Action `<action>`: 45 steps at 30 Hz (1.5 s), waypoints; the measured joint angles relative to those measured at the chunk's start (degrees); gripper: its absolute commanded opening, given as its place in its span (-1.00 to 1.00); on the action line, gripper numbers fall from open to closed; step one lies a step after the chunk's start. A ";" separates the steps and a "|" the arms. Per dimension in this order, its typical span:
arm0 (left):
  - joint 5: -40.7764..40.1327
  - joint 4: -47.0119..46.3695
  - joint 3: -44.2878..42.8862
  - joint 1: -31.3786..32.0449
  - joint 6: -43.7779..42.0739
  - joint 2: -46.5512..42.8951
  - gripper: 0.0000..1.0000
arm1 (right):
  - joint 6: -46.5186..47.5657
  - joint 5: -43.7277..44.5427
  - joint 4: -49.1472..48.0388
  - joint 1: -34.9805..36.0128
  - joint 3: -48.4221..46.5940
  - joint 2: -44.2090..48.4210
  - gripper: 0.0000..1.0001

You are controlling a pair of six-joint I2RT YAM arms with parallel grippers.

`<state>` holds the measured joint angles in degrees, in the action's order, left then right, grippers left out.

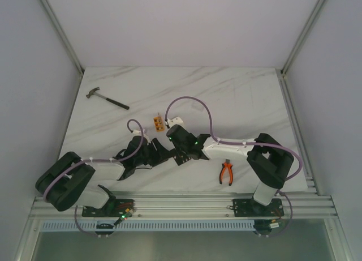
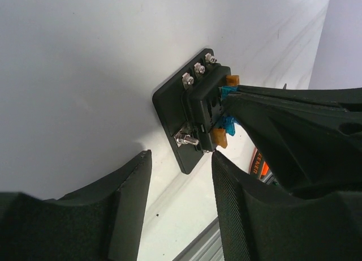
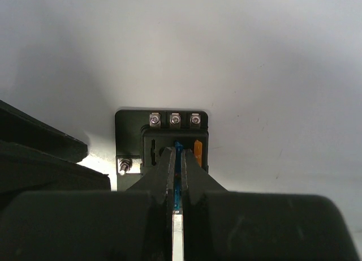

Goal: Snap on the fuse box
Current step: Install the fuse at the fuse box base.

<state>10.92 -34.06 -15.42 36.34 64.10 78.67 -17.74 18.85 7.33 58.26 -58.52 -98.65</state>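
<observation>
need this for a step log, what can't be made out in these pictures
Top view: fuse box partly hidden under the right gripper.
Right wrist: right gripper covers most of the fuse; seated or not, cannot tell.
Left wrist: pliers mostly behind the right gripper, only an orange sliver shows.

The left arm [image 1: 104, 170] and right arm [image 1: 229, 148] bend inward, wrists close together. The left gripper [image 2: 181, 159] has its fingers spread apart, holding nothing. The right gripper [image 3: 177, 154] is pinched almost closed on a thin blue fuse [image 3: 177, 145].
</observation>
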 measured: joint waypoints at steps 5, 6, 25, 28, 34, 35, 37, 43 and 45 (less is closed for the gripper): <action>0.63 -0.90 -0.52 0.00 0.72 1.99 -0.05 | 0.00 -0.22 0.26 0.35 0.00 -0.35 -0.86; 0.85 -1.11 -0.85 0.00 0.83 2.69 -0.07 | 0.00 -0.20 0.24 0.39 0.00 -0.50 -0.84; 1.97 -2.78 -2.25 0.00 2.93 6.45 -0.34 | -0.09 -0.79 1.20 1.07 -0.33 -0.44 -0.30; 1.97 -2.78 -2.25 0.00 2.95 6.45 -0.34 | -0.11 -0.81 2.58 1.09 -1.29 -0.35 -0.31; 1.97 -2.78 -2.25 0.00 2.97 6.45 -0.35 | -0.31 -0.83 6.80 0.44 -5.31 -0.35 -0.42; 1.99 -2.78 -2.25 0.00 2.97 6.45 -0.35 | -0.35 -0.87 7.34 0.28 -5.81 -0.37 -0.46; 1.99 -2.80 -2.25 0.00 2.97 6.45 -0.36 | -0.52 -1.03 8.55 0.04 -6.84 -0.46 -0.55; 2.03 -2.80 -2.27 0.00 2.99 6.45 -0.37 | -0.90 -1.73 10.73 -0.55 -8.46 -2.29 -0.65; 2.12 -2.80 -2.27 0.00 2.99 6.45 -0.37 | -0.92 -2.19 11.47 -0.57 -8.48 -2.84 -0.66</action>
<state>13.04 -36.86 -17.69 36.34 67.09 85.12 -18.65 16.67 18.81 57.69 -67.00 -101.49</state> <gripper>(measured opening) 0.321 0.181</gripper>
